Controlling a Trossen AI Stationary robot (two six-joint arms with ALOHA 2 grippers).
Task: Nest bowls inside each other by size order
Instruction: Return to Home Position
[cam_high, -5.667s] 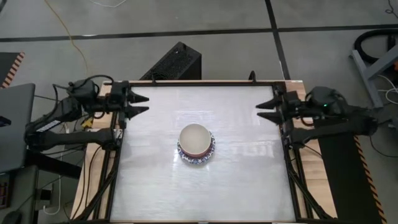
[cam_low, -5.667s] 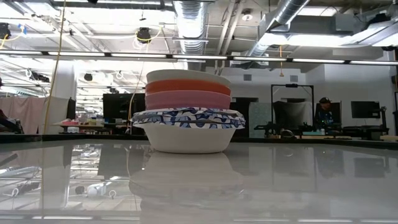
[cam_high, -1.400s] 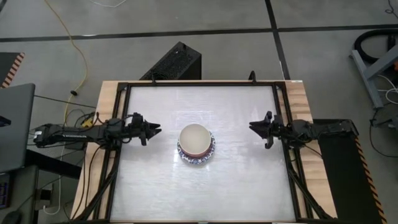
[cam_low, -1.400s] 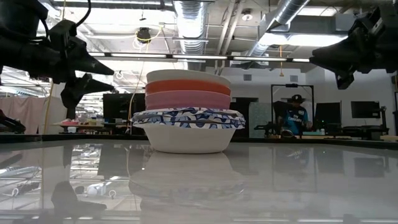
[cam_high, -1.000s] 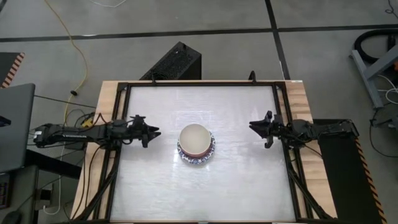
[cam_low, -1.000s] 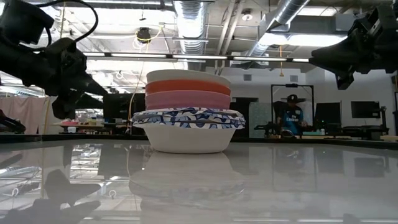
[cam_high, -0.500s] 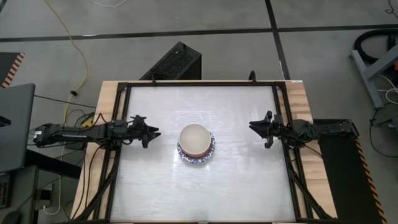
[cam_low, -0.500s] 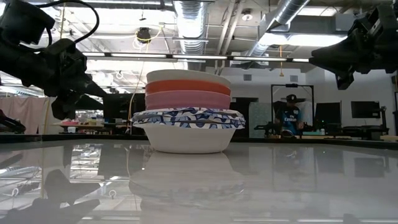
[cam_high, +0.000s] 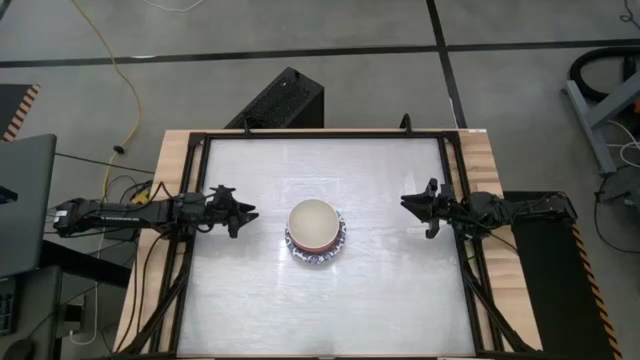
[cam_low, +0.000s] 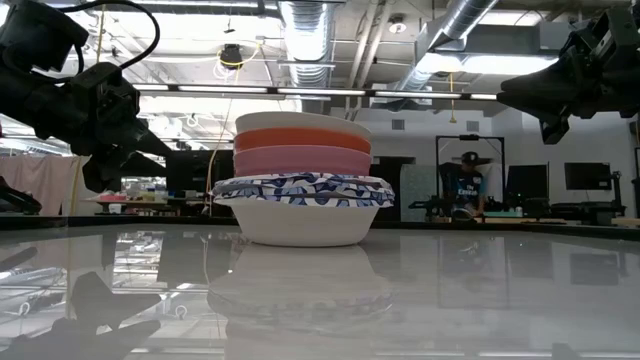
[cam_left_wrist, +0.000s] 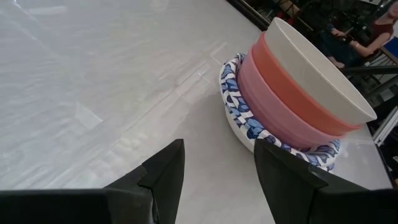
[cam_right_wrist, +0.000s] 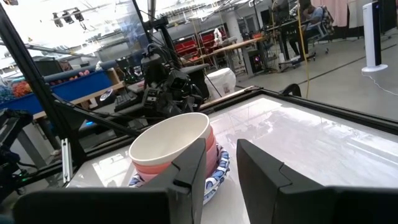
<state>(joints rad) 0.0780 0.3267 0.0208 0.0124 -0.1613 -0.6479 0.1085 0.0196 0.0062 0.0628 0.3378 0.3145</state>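
Note:
The bowls stand nested in one stack (cam_high: 316, 231) at the table's middle. In the low view the cream-white bowl (cam_low: 302, 121) sits on top, in the red one (cam_low: 302, 140), in the pink one (cam_low: 302, 160), in the blue-and-white patterned bowls (cam_low: 302, 190); the lowest rests by its white base (cam_low: 300, 225) on the table. My left gripper (cam_high: 244, 211) is open, left of the stack and apart from it. My right gripper (cam_high: 408, 203) is open, right of the stack and apart from it. The stack also shows in the left wrist view (cam_left_wrist: 292, 93) and the right wrist view (cam_right_wrist: 177, 152).
A black frame (cam_high: 320, 134) runs along the table's edges. A black box (cam_high: 280, 100) stands beyond the far edge. In the low view a person (cam_low: 468, 185) sits in the room behind the table. White tabletop lies bare around the stack.

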